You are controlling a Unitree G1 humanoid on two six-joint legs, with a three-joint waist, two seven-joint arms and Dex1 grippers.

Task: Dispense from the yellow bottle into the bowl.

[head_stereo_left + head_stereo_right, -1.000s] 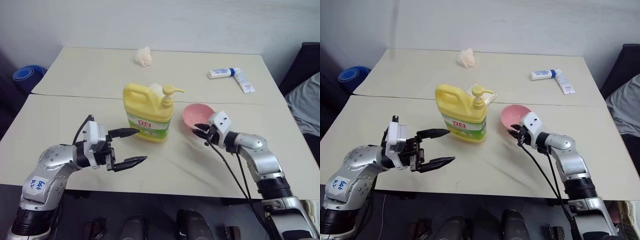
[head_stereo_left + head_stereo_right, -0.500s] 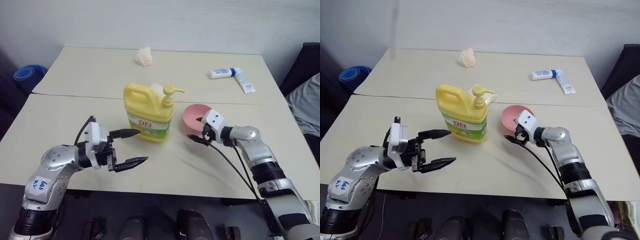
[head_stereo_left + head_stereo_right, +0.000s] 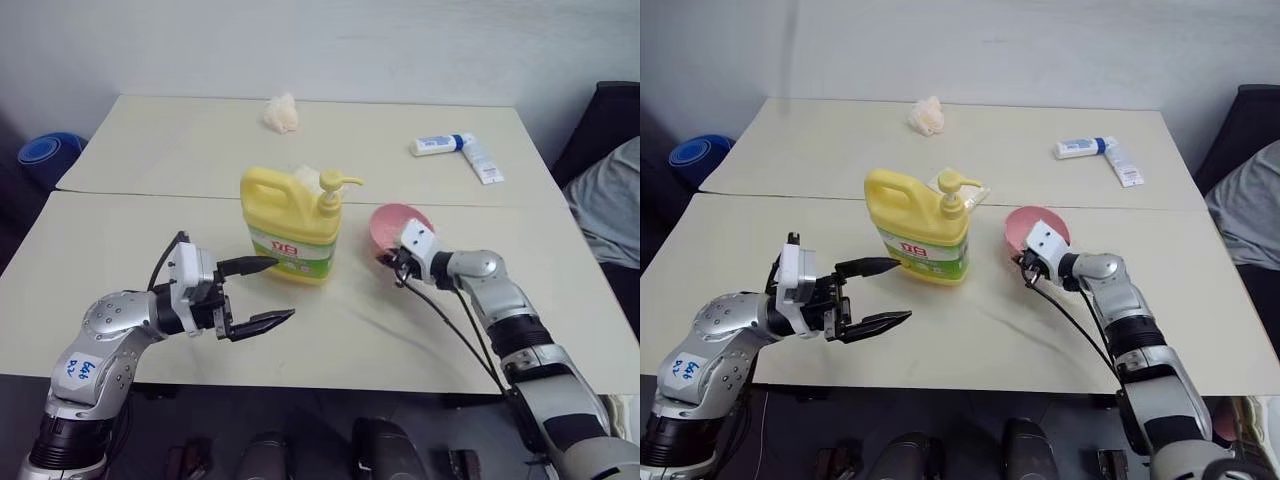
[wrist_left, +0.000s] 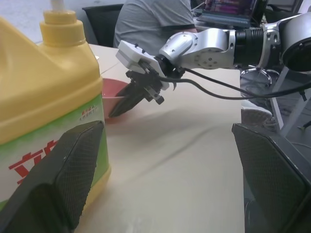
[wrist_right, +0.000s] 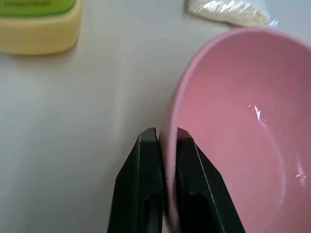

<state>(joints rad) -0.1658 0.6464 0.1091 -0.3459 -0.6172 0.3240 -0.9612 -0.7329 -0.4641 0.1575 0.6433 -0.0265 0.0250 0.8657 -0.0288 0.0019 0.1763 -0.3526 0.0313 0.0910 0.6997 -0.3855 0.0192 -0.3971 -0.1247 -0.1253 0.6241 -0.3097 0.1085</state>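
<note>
The yellow bottle [image 3: 290, 230] stands upright mid-table, its pump spout pointing toward the bowl [image 3: 402, 222], a small pink bowl just to its right. My right gripper [image 5: 165, 133] is shut on the bowl's near rim, one finger inside the wall and one outside. The bowl looks tipped slightly. My left gripper [image 3: 283, 288] hovers open just in front-left of the bottle, its upper fingertip close to the label and nothing between its fingers. In the left wrist view the bottle [image 4: 43, 97] looms close, with the right gripper [image 4: 121, 108] at the bowl beyond it.
A white-and-blue tube [image 3: 460, 148] lies at the back right, a crumpled pale wad [image 3: 282, 112] at the back centre, and a clear packet [image 3: 306, 178] behind the bottle. A seam joins two tables. A person in grey [image 3: 608, 200] sits at the right.
My right gripper moved down to the bowl's rim, opened, then closed on it. The left arm stayed still. The whole view shifted slightly.
</note>
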